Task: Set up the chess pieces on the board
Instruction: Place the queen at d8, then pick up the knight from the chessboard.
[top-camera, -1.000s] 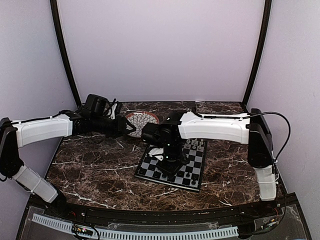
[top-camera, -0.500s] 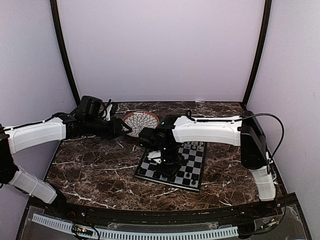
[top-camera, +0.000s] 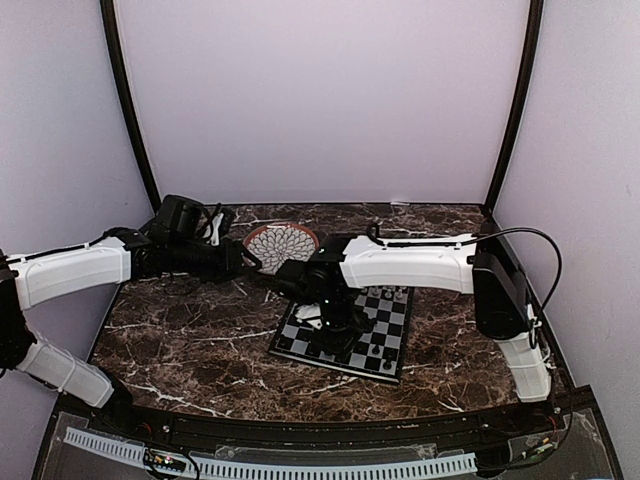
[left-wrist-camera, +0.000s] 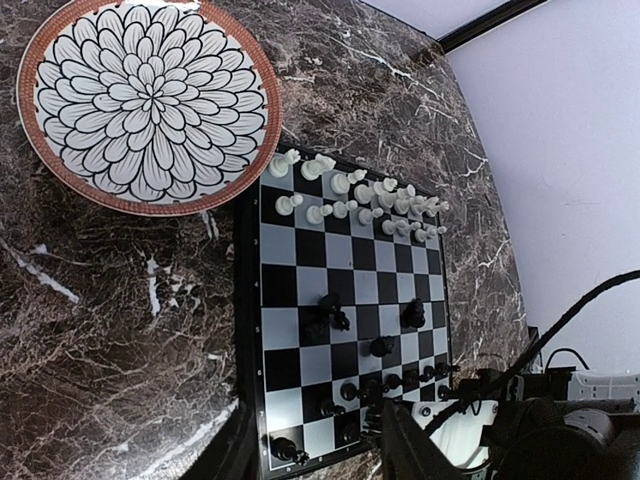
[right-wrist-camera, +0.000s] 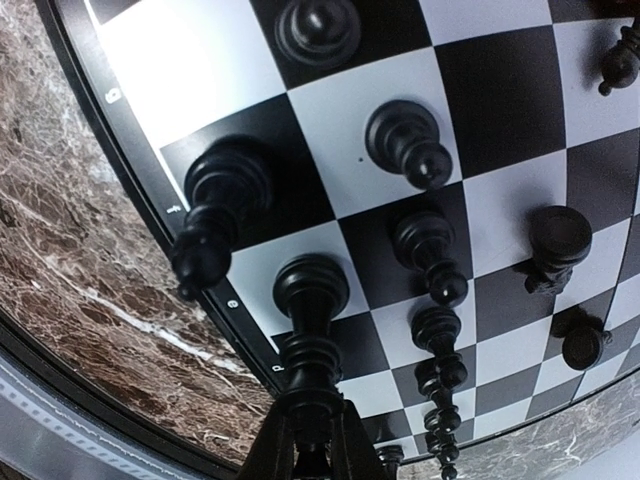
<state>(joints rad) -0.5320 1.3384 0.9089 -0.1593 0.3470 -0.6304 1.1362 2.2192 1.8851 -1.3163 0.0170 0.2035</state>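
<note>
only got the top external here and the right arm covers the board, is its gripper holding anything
Observer: Yes. The right wrist view shows the right gripper shut on the top of a tall black ringed chess piece, over a pale square in the border row of the black-and-silver checked board.
Operator: and the left one
Observer: In the left wrist view the left gripper is open, with nothing between its fingers.
Operator: white side lined up?
Observer: The pale white pieces stand in two rows along the board edge beside the round flower-patterned brown-rimmed plate.
</note>
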